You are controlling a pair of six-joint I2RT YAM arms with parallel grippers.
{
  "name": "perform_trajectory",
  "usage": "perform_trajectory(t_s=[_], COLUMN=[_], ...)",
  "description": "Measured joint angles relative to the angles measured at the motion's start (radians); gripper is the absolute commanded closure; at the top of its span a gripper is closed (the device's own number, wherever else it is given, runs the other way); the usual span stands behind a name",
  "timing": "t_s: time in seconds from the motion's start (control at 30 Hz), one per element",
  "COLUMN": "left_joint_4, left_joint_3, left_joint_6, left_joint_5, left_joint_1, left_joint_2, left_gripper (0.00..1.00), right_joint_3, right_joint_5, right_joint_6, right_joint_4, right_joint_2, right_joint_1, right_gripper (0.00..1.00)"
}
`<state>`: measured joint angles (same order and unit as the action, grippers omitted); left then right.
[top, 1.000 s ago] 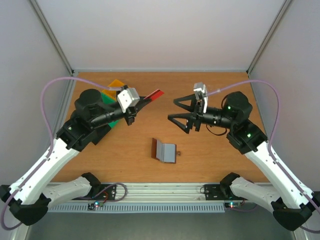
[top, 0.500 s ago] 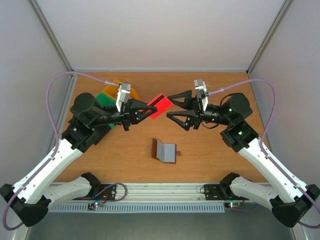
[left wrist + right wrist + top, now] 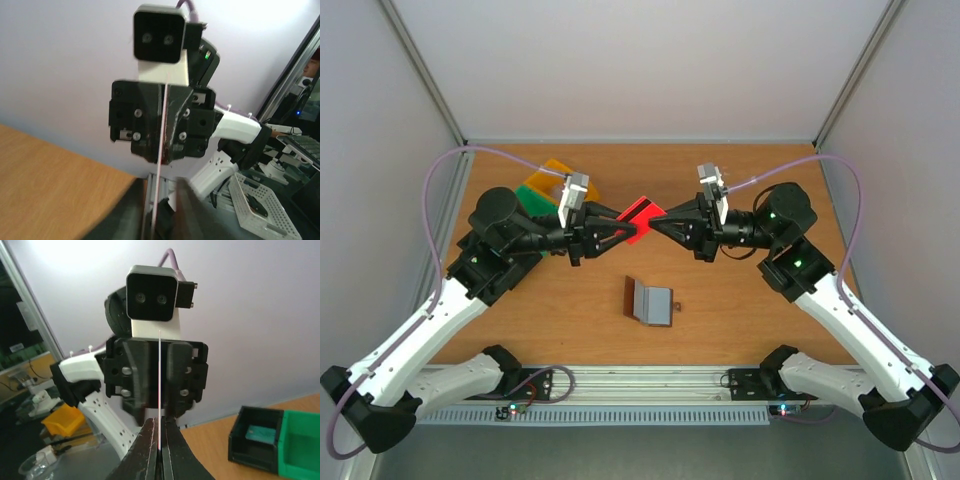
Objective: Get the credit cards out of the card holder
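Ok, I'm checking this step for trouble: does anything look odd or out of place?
One thing: the red credit card hangs in mid-air, pinched at one end by the right gripper while the left gripper opens at the other. The card holder lies open below. Nothing looks spilled or damaged.

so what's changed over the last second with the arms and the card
The left gripper swung the red credit card toward the middle, and the right gripper, wide open before, moved in and shut on its other end. Only the right now pinches it; the left is opening to let go. The card holder stayed open on the table, untouched.
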<state>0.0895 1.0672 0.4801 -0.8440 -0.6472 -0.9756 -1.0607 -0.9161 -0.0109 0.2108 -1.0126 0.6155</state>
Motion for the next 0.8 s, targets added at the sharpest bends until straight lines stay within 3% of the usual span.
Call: perform_trajectory(t_s=[0.03, 0.07, 0.23, 0.4, 0.57, 0.8], left_joint_4=[-0.024, -0.059, -0.321, -0.502, -0.515, -0.452], left_joint_3=[-0.002, -0.002, 0.008, 0.029, 0.026, -0.025], left_joint_6=[-0.012, -0.021, -0.202, -0.399, -0.437, -0.391], left_joint_5=[-0.002, -0.003, 0.008, 0.029, -0.031, -0.085], left_joint_1=[0.0, 0.001, 0.01, 0.012, 0.012, 0.007], left_joint_2=[0.0, 0.002, 0.017, 0.014, 0.006, 0.006], left_gripper=[0.38, 0.37, 0.44, 0.46, 0.58, 0.61], right_joint_3=[-0.007, -0.023, -0.201, -0.317, -0.346, -0.346], right_joint_5=[0.009, 0.02, 0.087, 0.097, 0.121, 0.12], right_joint_6=[-0.038, -0.082, -0.342, -0.519, -0.607, -0.62], right_joint_4=[-0.057, -0.133, -0.59, -0.923, -1.093, -1.106], right_joint_2=[0.009, 0.017, -0.004, -0.058, -0.119, -0.122], right_joint_1=[0.0, 0.0, 0.0, 0.02, 0.066, 0.069], right_gripper=[0.99, 0.99, 0.99, 0.99, 0.99, 0.99])
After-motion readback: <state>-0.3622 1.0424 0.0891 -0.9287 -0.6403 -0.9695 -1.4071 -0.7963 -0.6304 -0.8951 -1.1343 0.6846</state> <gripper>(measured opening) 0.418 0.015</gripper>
